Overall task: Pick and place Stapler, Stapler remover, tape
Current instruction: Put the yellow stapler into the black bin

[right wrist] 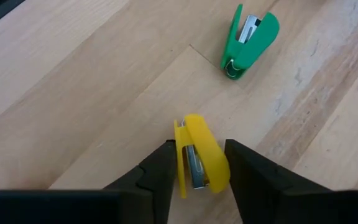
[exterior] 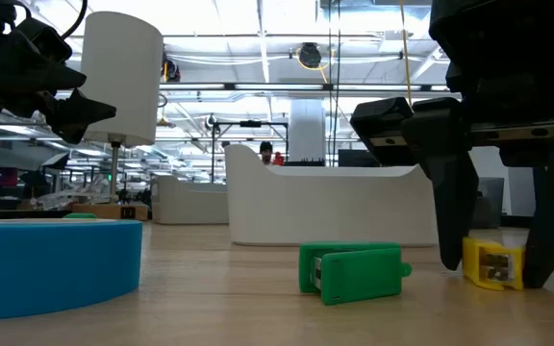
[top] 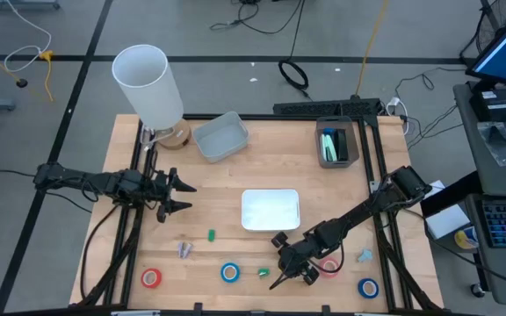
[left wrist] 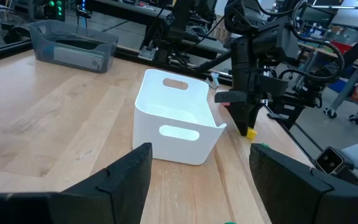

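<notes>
A small yellow stapler (right wrist: 199, 163) lies flat on the table near its near edge. My right gripper (right wrist: 199, 147) is open and points down, with one finger on each side of the stapler (exterior: 493, 264). A green stapler (right wrist: 248, 42) lies just to the left of it (exterior: 354, 272). In the high view, two red tape rolls (top: 151, 278) (top: 331, 268) and two blue tape rolls (top: 229, 273) (top: 368, 287) lie flat along the near edge. A second green stapler (top: 210, 234), a purple staple remover (top: 184, 249) and a pale blue staple remover (top: 364, 255) also rest there. My left gripper (top: 181, 195) hovers open at mid-left. My right gripper straddles the yellow stapler across its width, coming from above with the fingers (right wrist: 160, 171) pointing down. The stapler rests on the table. Whether the fingers touch its sides, I cannot tell.
A white bin (top: 271, 211) stands at the table's middle, a grey bin (top: 220, 136) and a dark bin (top: 336, 145) with items inside stand near the far edge. A tall white cylinder (top: 148, 83) stands on a post at the far left corner. Bare wood lies left of the white bin.
</notes>
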Available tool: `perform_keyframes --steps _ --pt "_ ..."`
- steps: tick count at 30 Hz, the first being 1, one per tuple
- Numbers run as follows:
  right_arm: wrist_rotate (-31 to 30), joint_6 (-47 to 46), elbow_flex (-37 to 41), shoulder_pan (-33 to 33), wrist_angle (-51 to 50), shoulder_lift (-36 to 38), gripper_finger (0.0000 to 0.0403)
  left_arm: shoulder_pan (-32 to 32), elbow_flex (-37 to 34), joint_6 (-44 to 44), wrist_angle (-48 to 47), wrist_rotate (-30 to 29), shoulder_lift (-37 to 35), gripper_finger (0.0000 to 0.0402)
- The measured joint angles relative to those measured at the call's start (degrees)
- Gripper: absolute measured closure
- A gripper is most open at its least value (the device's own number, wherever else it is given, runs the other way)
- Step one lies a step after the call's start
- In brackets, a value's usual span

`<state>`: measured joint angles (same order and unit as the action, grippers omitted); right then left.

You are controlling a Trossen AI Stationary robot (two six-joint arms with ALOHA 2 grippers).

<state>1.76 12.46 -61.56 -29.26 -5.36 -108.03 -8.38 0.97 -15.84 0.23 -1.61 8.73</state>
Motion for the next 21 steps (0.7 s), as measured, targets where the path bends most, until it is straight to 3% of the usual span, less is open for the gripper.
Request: perform_keyframes --steps 7,12,17,21 --pt "0.0 -1.3 0.0 0.0 0.1 0.0 0.0326 0.0 0.0 0.0 0.0 0.0 0.0 0.0133" --pt "-0.7 -1.4 0.2 0.1 -0.5 2.2 0.0344 0.0 0.0 -0.2 0.0 0.0 0.0 0.0133" --pt "-1.6 -2.9 0.1 0.4 -3.5 10.3 0.0335 0.0 0.0 -0.8 0.0 0.0 0.0 0.0133" --pt "-11.0 -4.3 0.1 0.7 -11.0 19.9 0.0336 0.0 0.0 -0.9 0.0 0.0 0.0 0.0133"
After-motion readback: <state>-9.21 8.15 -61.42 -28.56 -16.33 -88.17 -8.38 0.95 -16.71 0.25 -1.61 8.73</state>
